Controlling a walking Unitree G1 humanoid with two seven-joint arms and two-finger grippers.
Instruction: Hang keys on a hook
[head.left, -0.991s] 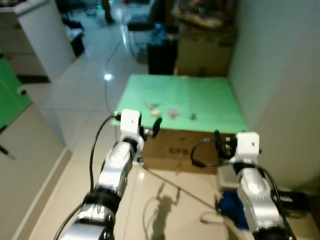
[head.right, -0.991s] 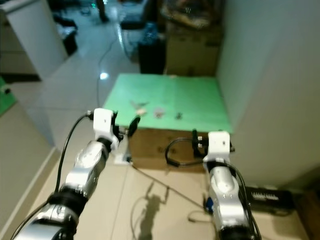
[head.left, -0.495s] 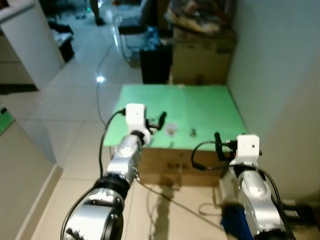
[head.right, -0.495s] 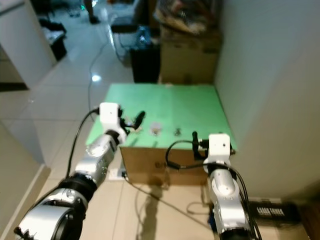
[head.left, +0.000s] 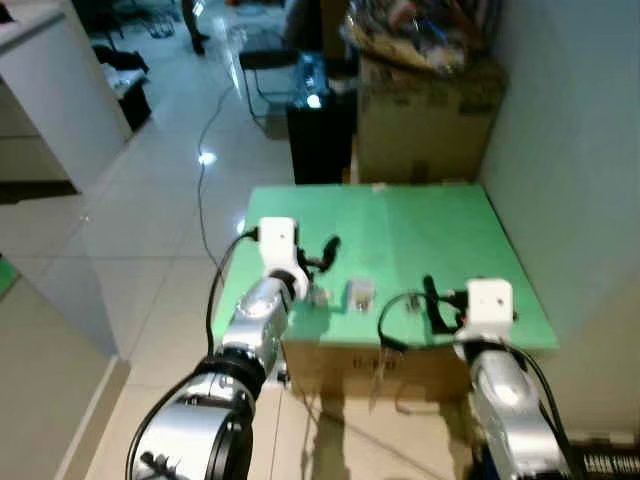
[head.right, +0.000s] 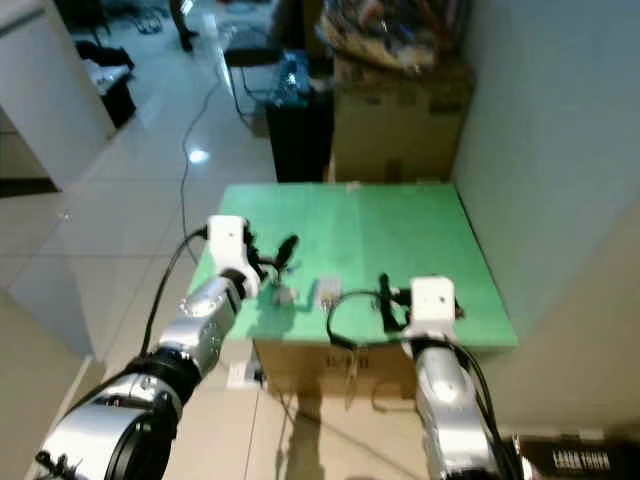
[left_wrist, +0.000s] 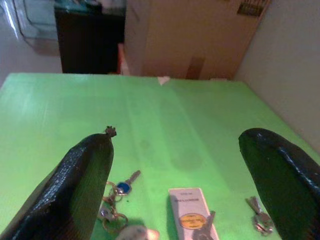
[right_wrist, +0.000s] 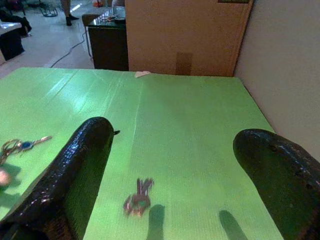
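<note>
On the green table, head view: left gripper hovers above the near-left edge, right gripper over the near edge. Left wrist view: fingers spread wide, holding nothing; blue-tagged keys and white key fob lie between them. Right wrist view: fingers parted, empty; small key bunch between them.

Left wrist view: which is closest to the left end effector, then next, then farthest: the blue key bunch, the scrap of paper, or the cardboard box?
1. Blue key bunch, just before its left finger.
2. Scrap of paper, at the mat's far edge.
3. Cardboard box, behind the table.
</note>
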